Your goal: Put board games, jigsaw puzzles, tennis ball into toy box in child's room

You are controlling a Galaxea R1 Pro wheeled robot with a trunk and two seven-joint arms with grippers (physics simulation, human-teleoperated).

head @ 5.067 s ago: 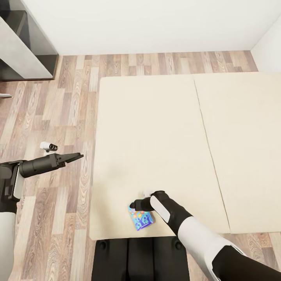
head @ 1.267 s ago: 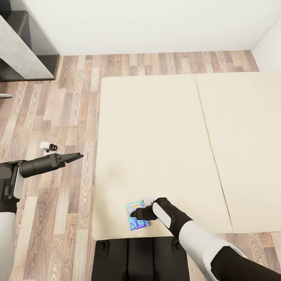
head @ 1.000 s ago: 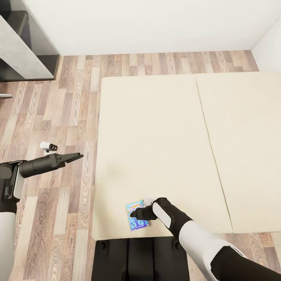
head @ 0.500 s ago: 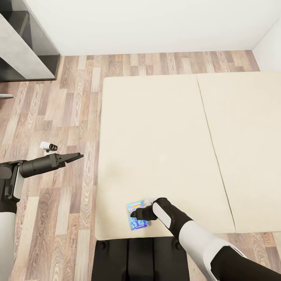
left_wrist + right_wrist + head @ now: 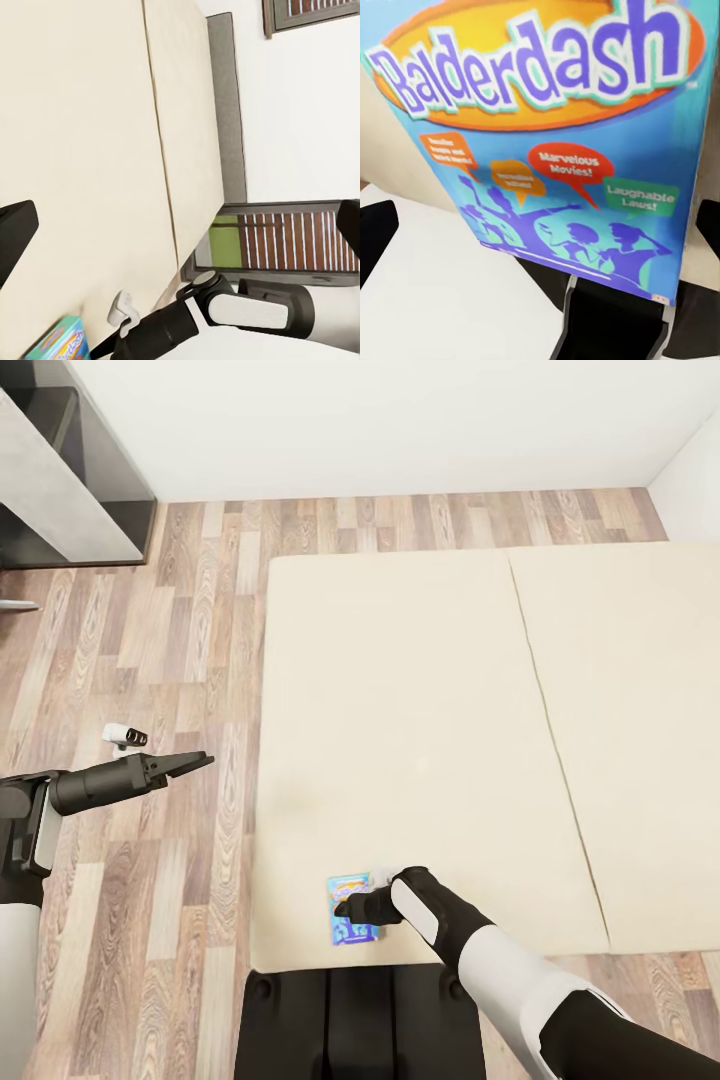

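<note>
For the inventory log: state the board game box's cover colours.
Bright blue Balderdash board game box, orange oval, purple lettering; clearest in the right wrist view.

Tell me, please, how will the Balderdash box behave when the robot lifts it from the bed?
The box is flat with printed faces, so probably stiff, light card. It lies at the bed edge; a push might slide it off. Its glossy faces could slip in the right gripper.

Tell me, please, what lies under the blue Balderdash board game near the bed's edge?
The Balderdash board game rests on the cream bed. The right gripper covers part of the box, so its far side is hidden.
</note>
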